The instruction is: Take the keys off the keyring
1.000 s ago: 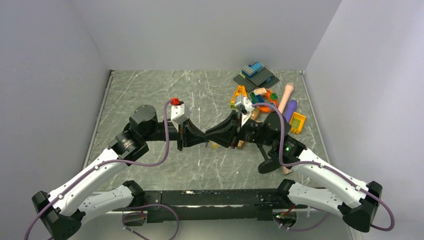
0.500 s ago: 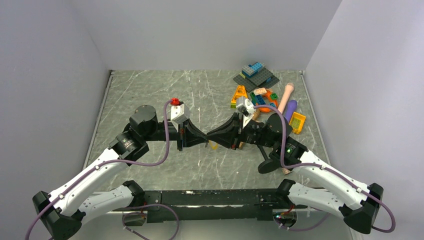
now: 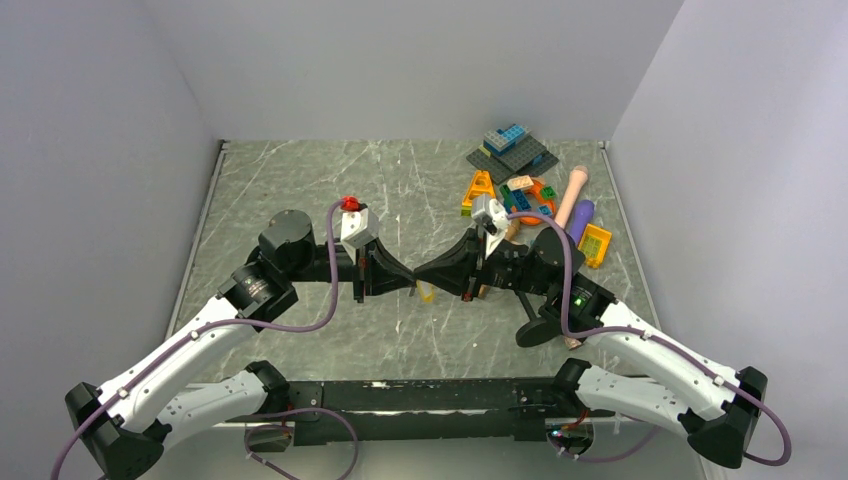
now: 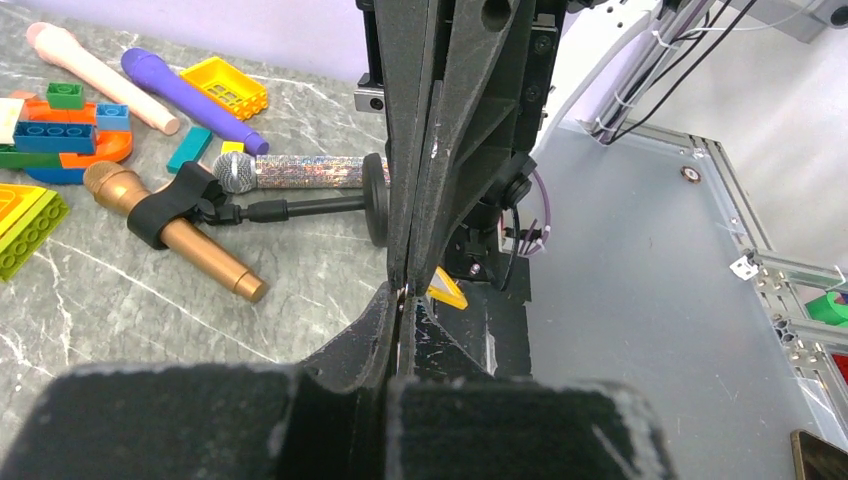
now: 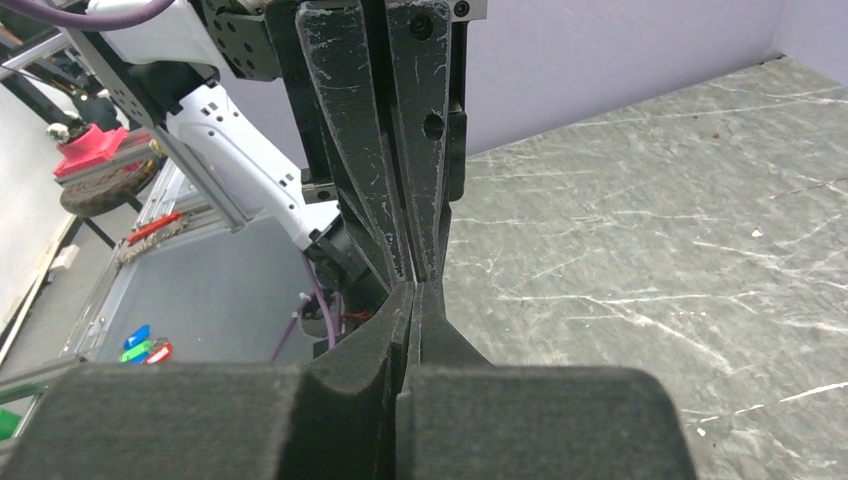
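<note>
Top external view has the left gripper [image 3: 408,280] and the right gripper [image 3: 423,274] stretched toward each other over the middle of the marble table [image 3: 300,180], tip against tip. Both claws are fully closed, finger pressed flat to finger with no gap showing. Each wrist view looks along its own shut fingers at the other claw's fingers, which meet them point to point. Whether anything is pinched at that meeting point I cannot tell. The contact is too tight and too dark, and the thin keyring cannot be made out in any view.

A small yellow-gold piece [image 3: 427,291] sits just beside the touching tips, on their near side. In the left wrist view it shows just to the right of the tips. It may be one of the keys, though it is too small to be sure.

Beyond the tips, on the right gripper's side, lies a gold microphone [image 4: 175,235] clipped in a black stand [image 4: 290,208]. A glittery silver microphone [image 4: 300,171] lies to the right of it, nearer the front edge. Farther off are a purple microphone [image 4: 185,85], a pink microphone [image 4: 100,72], a yellow brick [image 4: 225,88] and other coloured bricks.
</note>
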Controlling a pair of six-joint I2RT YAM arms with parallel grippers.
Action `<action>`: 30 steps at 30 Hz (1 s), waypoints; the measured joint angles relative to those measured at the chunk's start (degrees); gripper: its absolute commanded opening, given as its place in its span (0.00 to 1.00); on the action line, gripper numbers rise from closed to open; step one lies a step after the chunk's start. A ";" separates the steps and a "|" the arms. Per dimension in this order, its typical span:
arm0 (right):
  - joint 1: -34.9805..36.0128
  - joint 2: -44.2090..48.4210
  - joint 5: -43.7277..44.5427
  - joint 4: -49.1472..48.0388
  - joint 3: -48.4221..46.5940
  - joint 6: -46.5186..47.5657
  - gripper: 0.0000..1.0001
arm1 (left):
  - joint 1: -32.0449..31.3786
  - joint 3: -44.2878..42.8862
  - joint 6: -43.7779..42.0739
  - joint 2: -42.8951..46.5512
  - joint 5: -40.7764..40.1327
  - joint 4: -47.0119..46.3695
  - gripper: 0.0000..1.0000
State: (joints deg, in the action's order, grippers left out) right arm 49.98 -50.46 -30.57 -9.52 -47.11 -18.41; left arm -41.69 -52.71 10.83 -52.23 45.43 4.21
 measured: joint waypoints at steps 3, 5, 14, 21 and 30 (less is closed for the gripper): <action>0.00 -0.22 -0.44 0.59 -0.31 0.61 0.00 | 0.07 0.00 0.02 -0.04 0.33 0.28 0.00; -0.02 -0.61 -0.96 1.99 -1.11 1.44 0.00 | 0.17 0.00 0.02 -0.11 0.63 0.55 0.00; -0.11 -2.01 -2.62 12.00 -5.68 6.08 0.00 | 0.28 0.00 0.00 -1.68 2.89 1.40 0.00; -0.20 -3.56 -3.61 17.66 -7.65 8.26 0.00 | 0.33 0.00 -0.44 -3.21 4.59 3.43 0.00; -0.44 -7.67 -5.33 27.61 -11.67 12.20 0.00 | 0.20 -0.09 -2.67 -6.19 6.45 7.91 0.00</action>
State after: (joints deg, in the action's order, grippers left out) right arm 49.54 -58.13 -35.90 18.09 -58.78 -6.22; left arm -41.50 -52.80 8.16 -58.41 51.88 12.12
